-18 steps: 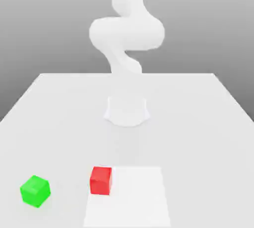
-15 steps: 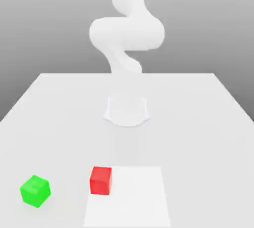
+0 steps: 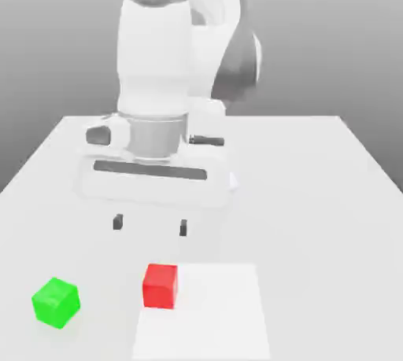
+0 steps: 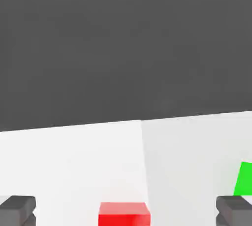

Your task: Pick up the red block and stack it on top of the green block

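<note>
A small, matte red cube (image 3: 160, 286) sits on a pale, smooth surface (image 3: 315, 233), the block to be moved in a stacking job yet to begin. Beneath the cube and reaching toward the exterior view's right of it lies a flat, bright white square patch (image 3: 212, 320). Well apart from the red cube, toward the exterior view's left, rests a matte green cube (image 3: 56, 303) of much the same size, turned so that a corner faces the camera, its top bare.

Above the red cube and set back from it toward the base of the white robot arm (image 3: 155, 60), the gripper (image 3: 150, 225) hangs empty, its two dark fingertips spread wide, with more than enough room between them for the block.

The red cube looks stiff and light, likely a solid piece that will neither dent nor sag under a firm squeeze. Its plain faces offer no handle or lip and may prove a little slick, so the best hold is probably square across two opposite upright sides, around mid-height, with the pads flat against them. A pinch at the corners could twist it; one too near the top edge could let it tip before it reaches the green cube.
</note>
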